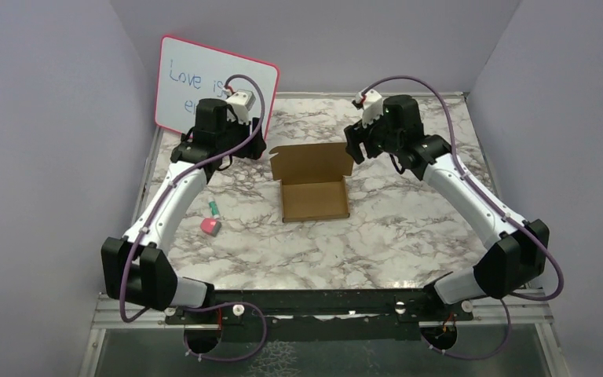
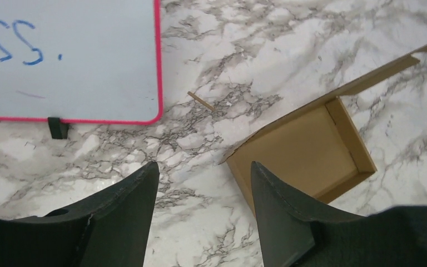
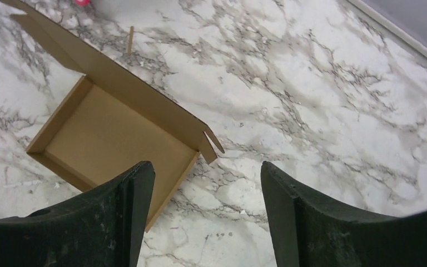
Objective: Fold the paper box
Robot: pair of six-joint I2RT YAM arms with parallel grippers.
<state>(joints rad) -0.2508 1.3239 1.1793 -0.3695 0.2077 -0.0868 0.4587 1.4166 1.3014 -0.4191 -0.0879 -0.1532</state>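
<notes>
The paper box (image 1: 312, 187) is brown cardboard at the table's middle, a shallow tray with its lid flap standing open at the far side. My left gripper (image 1: 257, 146) hovers just left of the lid and my right gripper (image 1: 354, 146) just right of it. In the left wrist view the gripper (image 2: 204, 164) is open over bare marble, with the box (image 2: 306, 147) beyond its right finger. In the right wrist view the gripper (image 3: 205, 164) is open and holds nothing. There the box (image 3: 111, 133) lies ahead to the left, partly behind the left finger.
A pink-framed whiteboard (image 1: 213, 82) with blue writing leans at the back left, close behind the left arm. A pink block (image 1: 210, 227) and a small green item (image 1: 213, 207) lie left of the box. A thin brown sliver (image 2: 200, 100) lies near the whiteboard.
</notes>
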